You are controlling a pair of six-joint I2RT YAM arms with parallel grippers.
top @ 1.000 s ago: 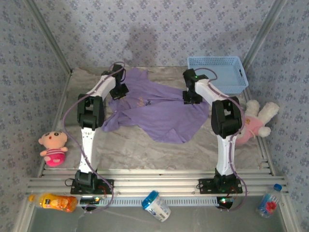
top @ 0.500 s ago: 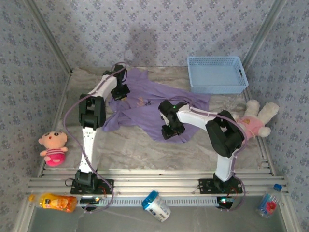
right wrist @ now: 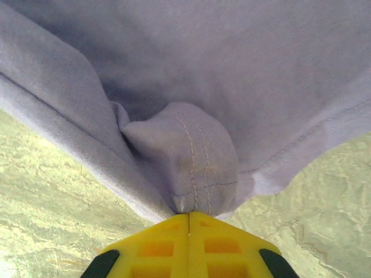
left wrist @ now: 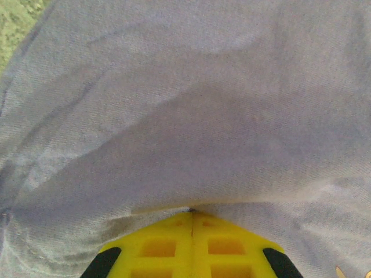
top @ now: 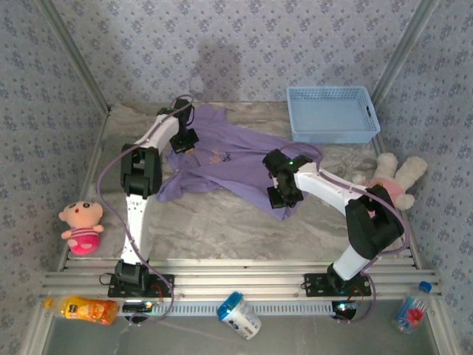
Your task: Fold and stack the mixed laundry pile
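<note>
While the overhead view lays out the whole lavender T-shirt [top: 229, 166] across the upper middle of the frame, chest lettering up, only the wrist cameras show the grips closely. On the left wrist camera, the left gripper [left wrist: 192, 212] has its yellow fingers pressed together at the bottom edge, with smooth purple cloth pinched between them. On the right wrist camera, the right gripper [right wrist: 189, 215] is clamped on a bunched, double-stitched hem fold, and marbled table [right wrist: 52, 197] shows to either side beneath. From above, the left arm reaches the shirt's upper left part and the right arm its lower right edge, near centre frame. Bare tabletop lies open below the shirt. A light blue basket [top: 331, 112] sits at upper right, just beyond the shirt's corner. One plush toy [top: 392, 181] lies at the right edge, another [top: 81, 225] at the left. Patterned blue-gray wallpaper [top: 244, 44] encloses three sides.
</note>
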